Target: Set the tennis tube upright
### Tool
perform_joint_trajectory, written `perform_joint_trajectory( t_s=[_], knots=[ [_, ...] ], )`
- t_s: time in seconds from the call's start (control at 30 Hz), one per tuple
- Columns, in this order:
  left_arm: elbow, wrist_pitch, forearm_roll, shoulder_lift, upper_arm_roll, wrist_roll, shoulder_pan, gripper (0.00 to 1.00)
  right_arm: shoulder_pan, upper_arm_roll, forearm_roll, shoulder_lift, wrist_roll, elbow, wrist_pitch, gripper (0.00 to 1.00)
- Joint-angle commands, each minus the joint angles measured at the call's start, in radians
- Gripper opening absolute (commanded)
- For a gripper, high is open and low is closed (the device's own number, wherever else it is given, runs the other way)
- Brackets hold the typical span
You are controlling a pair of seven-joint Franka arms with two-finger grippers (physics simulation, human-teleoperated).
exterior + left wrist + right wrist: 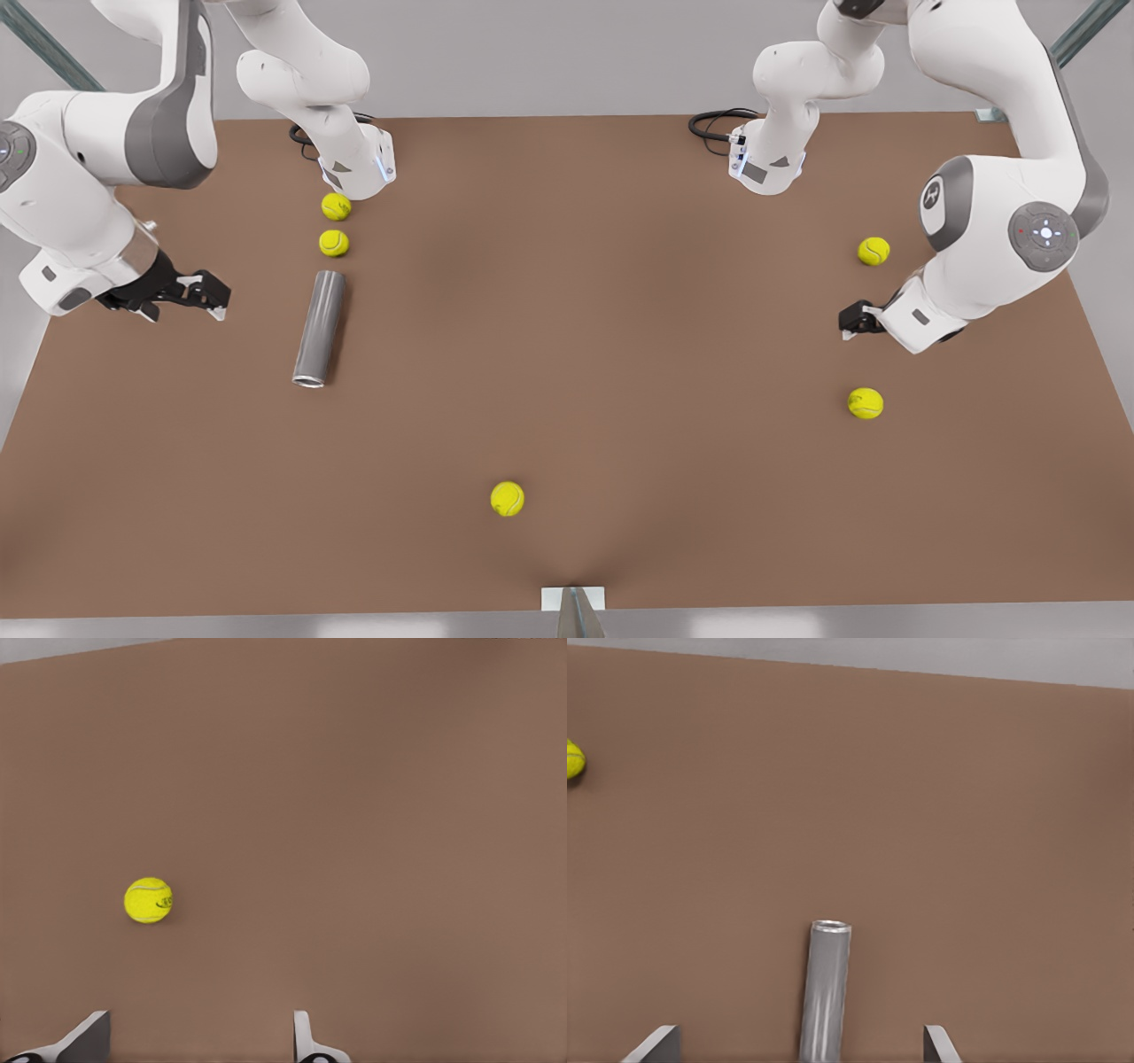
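Wide-open right pincer (802,1045) hovers by lying tennis tube (319,328); left pincer (199,1041) open, empty.

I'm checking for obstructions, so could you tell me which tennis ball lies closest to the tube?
The tennis ball just beyond the tennis tube's far end; another sits behind it.

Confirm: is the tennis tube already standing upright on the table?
No: in the front view the tennis tube lies flat on the table, its lighter rim toward the camera, with no end effector touching it.
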State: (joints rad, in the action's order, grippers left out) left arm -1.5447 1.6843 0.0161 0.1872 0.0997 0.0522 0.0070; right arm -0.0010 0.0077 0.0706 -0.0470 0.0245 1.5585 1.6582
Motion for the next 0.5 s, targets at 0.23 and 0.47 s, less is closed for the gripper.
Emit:
perform_joint_trajectory(
  t_s=[0.23, 0.47],
  knots=[
    [-0.005, -0.023, -0.001, -0.012, 0.006, -0.017, -0.009, 0.99, 0.044, 0.012, 0.000, -0.091, -0.021, 0.021, 0.086, 1.00],
    [-0.005, -0.034, -0.004, 0.001, 0.006, -0.020, 0.002, 0.99, 0.072, 0.017, -0.005, -0.257, -0.012, 0.139, 0.150, 1.00]
  ],
)
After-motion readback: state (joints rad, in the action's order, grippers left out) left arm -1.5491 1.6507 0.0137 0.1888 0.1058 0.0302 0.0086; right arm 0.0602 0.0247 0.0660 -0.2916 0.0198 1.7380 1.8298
